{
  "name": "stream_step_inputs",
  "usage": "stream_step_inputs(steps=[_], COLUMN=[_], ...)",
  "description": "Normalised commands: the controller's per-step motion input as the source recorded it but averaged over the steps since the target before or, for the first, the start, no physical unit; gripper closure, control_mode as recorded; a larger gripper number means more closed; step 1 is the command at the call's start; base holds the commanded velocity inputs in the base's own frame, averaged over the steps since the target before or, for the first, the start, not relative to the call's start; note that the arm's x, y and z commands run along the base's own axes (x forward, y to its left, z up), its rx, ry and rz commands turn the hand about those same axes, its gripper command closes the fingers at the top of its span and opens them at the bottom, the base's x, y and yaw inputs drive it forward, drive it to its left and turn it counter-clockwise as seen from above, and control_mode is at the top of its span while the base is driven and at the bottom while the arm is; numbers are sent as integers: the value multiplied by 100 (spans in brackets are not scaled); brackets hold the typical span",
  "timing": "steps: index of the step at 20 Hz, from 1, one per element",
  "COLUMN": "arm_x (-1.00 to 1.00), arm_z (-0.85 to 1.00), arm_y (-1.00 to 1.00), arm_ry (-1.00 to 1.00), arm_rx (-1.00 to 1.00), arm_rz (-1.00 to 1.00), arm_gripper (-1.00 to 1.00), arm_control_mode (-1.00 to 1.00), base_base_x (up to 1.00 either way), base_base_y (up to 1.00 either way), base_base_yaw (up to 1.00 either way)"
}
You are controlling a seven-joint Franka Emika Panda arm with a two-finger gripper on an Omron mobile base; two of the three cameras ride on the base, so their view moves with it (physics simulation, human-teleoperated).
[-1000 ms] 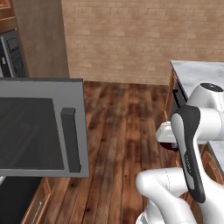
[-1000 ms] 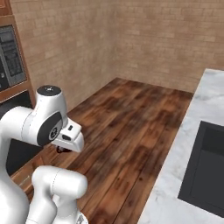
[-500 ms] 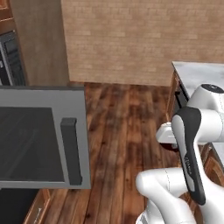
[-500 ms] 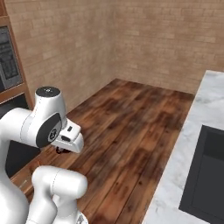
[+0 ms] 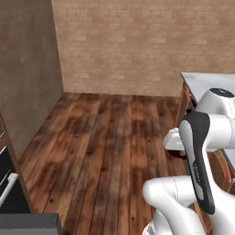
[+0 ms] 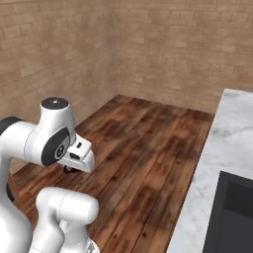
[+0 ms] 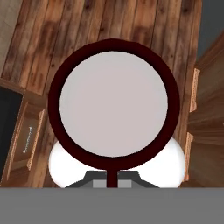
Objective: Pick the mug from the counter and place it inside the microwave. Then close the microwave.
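While the arm is folded close to its own body, the mug fills the middle of the hand view, seen straight down its mouth: a dark red ring around a pale, flat-looking inside, with a thin dark red strip running from the rim toward the bottom edge. It sits right at the pincer, held up above the wooden floor, so the pincer is clenched on the mug, though the finger tips themselves are hidden behind it. In the left base view a sliver of dark red shows just under the white hand, and in the right base view a small dark shape hangs beneath the hand.

Wooden cabinet fronts lie to either side below the mug in the hand view, with a dark panel at the left edge.

Farther out, the brown plank floor stretches to a brick wall. The desk, white marble with grey veins, runs along the right of the right base view, with a dark recessed panel set into it near the bottom corner. In the left base view a grey corner of the microwave door shows at the bottom left, beside a dark appliance front with a pale bar handle.
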Motion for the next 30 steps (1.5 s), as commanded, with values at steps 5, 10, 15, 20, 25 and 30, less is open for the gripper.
stream_step_inputs(steps=[5,10,15,20,25,30], arm_x=[0,0,0,0,0,0], arm_z=[0,0,0,0,0,0], arm_y=[0,0,0,0,0,0], arm_ry=[0,0,0,0,0,0], arm_rx=[0,0,0,0,0,0], arm_rz=[0,0,0,0,0,0], arm_gripper=[100,100,100,100,100,100], arm_control_mode=[100,100,100,100,100,100], base_base_x=[55,58,23,0,0,0], base_base_y=[8,12,3,0,0,-3], base_base_yaw=[12,41,51,58,62,63])
